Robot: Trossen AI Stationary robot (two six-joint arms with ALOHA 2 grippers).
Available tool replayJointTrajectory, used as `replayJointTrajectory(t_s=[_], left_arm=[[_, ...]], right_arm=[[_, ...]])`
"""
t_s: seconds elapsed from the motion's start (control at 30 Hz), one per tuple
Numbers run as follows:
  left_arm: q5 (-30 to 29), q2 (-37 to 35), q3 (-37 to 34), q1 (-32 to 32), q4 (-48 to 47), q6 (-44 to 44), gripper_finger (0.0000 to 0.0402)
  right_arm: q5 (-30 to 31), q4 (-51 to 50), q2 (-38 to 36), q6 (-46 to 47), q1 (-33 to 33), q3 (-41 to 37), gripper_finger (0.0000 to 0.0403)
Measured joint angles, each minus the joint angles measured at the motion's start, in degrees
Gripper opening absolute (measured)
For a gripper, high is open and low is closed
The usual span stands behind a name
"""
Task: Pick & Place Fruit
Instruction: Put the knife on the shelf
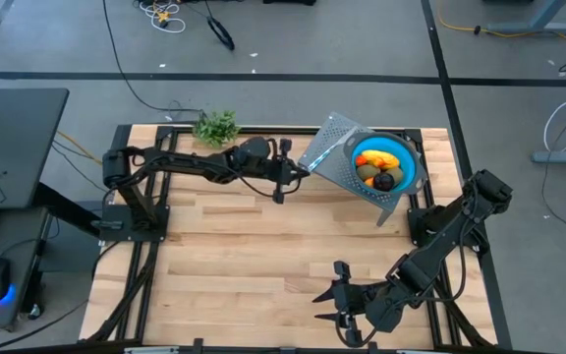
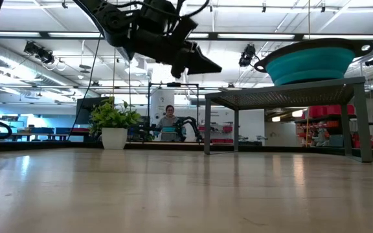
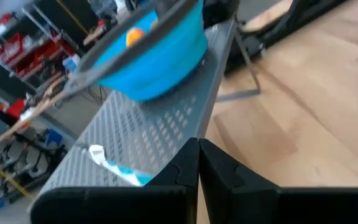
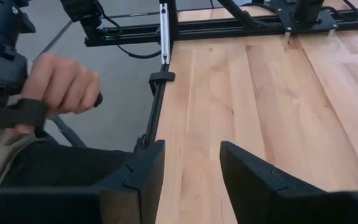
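Observation:
The fruit (image 1: pixel 379 167) lies in a blue bowl (image 1: pixel 408 162): a yellow piece, olive-green ovals, a dark purple ball and small orange-red ones. The bowl stands on a grey perforated stand (image 1: pixel 334 155) at the table's far right. In the left wrist view only an orange piece (image 3: pixel 134 37) shows over the bowl's rim (image 3: pixel 148 59). My left gripper (image 1: pixel 301 169) (image 3: pixel 197 155) is shut and empty, raised in the air (image 2: pixel 211 66) just left of the stand. My right gripper (image 1: pixel 340 307) (image 4: pixel 191 162) is open over the table's near edge.
A slim knife with a blue handle (image 3: pixel 114 165) lies on the stand's top. A leafy green plant (image 1: pixel 216 126) sits at the far edge. A person's hand (image 4: pixel 61 84) shows beyond the table's edge. Bare wood (image 1: pixel 263 246) spreads between the arms.

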Motion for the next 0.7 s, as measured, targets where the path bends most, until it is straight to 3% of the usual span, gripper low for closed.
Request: replayJointTrajectory(t_s=[0.2,0.43,0.7], left_arm=[[-7.07,0.99,0.07,2.50,-2.81,-0.28,0.0006],[-1.85,5.78,0.07,5.62,2.98,-3.77,0.0010],[-1.75,6.98,0.13,4.17,5.97,-3.58,0.0016]], right_arm=[[0.00,0.04,0.00,0.25,0.00,0.00,0.0165],[0.02,0.37,0.00,-0.19,-0.15,0.00,0.0165],[0.02,0.42,0.00,-0.21,-0.15,0.00,0.0165]])
